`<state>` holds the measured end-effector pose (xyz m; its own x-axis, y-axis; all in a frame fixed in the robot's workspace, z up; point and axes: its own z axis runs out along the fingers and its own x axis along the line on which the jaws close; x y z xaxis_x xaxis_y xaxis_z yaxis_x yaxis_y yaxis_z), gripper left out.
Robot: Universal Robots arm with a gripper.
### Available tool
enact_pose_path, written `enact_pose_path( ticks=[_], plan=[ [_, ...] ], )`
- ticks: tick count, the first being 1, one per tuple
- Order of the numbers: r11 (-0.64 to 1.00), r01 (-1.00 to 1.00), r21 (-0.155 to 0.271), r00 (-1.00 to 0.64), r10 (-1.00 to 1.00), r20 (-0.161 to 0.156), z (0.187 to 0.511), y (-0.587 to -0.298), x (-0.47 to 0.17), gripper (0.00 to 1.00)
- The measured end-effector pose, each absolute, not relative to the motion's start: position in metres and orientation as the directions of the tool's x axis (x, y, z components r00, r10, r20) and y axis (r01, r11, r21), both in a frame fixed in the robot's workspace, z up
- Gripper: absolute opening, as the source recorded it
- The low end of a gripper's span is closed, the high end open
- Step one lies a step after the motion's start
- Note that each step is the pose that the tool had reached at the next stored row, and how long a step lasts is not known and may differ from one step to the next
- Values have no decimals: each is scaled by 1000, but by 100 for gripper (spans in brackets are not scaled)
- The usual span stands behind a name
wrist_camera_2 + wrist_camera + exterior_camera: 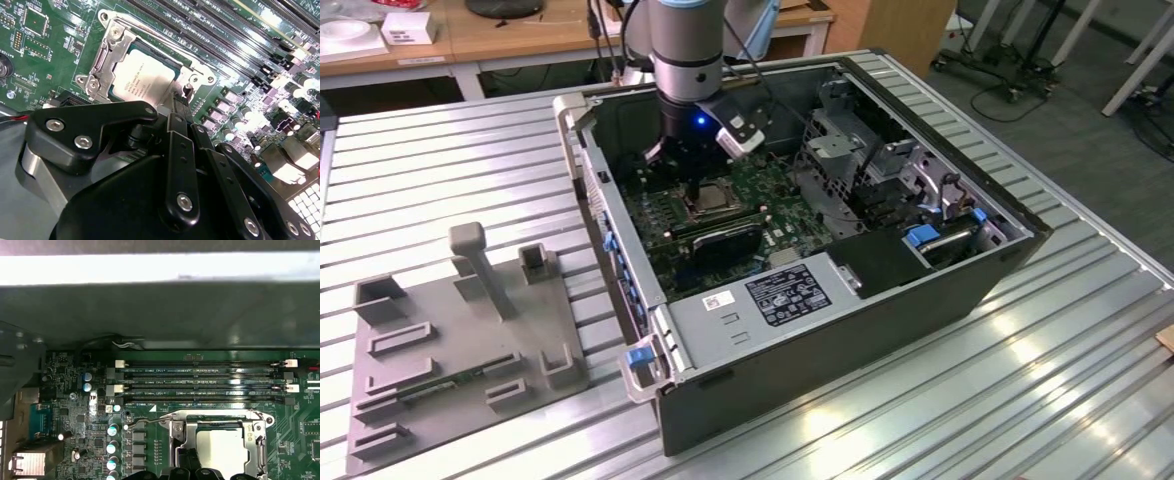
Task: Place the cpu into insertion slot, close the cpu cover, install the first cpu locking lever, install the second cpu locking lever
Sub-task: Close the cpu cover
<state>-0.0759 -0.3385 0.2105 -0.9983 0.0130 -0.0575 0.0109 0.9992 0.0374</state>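
The cpu (pixel 142 82) (pixel 222 447) (pixel 711 200), a pale silvery square, lies in the insertion slot (pixel 200 75) on the green motherboard. The cpu cover (pixel 107 55) (pixel 177 432) is down flat around the chip as a silvery frame. A thin wire locking lever (pixel 150 420) runs beside the socket's edge, toward the memory slots. My gripper (pixel 180 102) (pixel 187 460) (pixel 691 180) is shut, its black tip down at the socket's rim beside the chip. Whether the tip touches a lever cannot be told.
Long black memory slots (pixel 200 385) (pixel 225 30) run beside the socket. The open computer case's wall (pixel 594 170) is close behind the arm, with a drive cage (pixel 854 160) and a labelled metal box (pixel 787 295) inside. A grey fixture plate (pixel 454 340) lies at the exterior view's left.
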Motion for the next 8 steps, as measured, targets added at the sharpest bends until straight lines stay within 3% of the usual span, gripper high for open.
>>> enact_pose_path(
  ticks=[8],
  plan=[
    [999,11,37,-998,13,-57,208,-339,-76,11]
  ],
)
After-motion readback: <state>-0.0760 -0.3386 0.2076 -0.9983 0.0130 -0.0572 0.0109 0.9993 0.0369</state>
